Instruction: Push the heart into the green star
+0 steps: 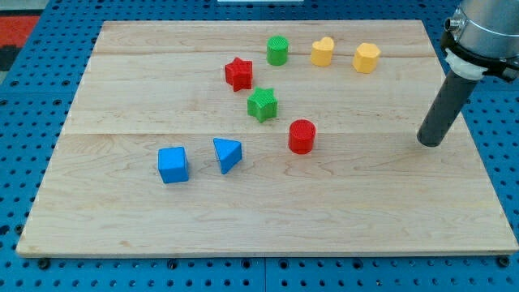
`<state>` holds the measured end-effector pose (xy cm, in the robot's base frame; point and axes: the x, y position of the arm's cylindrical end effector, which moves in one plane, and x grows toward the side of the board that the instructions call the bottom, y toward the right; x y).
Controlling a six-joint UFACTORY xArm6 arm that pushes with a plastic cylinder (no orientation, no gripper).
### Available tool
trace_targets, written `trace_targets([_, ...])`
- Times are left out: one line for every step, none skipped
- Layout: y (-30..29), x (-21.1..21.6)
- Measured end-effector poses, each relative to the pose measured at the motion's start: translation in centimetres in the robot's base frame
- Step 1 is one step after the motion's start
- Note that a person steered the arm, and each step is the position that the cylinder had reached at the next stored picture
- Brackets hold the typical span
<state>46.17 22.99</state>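
Note:
The yellow heart (323,51) sits near the view's top, right of centre. The green star (262,105) lies below and to the left of it, near the board's middle. My tip (431,143) rests on the board at the view's right, far right of the green star and below-right of the heart, touching no block.
A green cylinder (277,50) stands left of the heart, a yellow hexagonal block (366,57) right of it. A red star (238,74) sits above-left of the green star, a red cylinder (302,136) below-right. A blue cube (173,165) and blue triangle (227,154) lie lower left.

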Motion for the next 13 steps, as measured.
trace_targets([0.0, 0.0])
trace_targets([0.0, 0.0])
trace_targets([-0.2, 0.0])
trace_targets([-0.9, 0.0])
trace_targets([-0.9, 0.0])
trace_targets([-0.9, 0.0])
trace_targets([-1.0, 0.0])
trace_targets([-1.0, 0.0])
trace_targets([-2.1, 0.0])
trace_targets([-3.2, -0.3])
trace_targets([-4.5, -1.0])
trace_targets([-4.5, -1.0])
trace_targets([-5.1, -1.4])
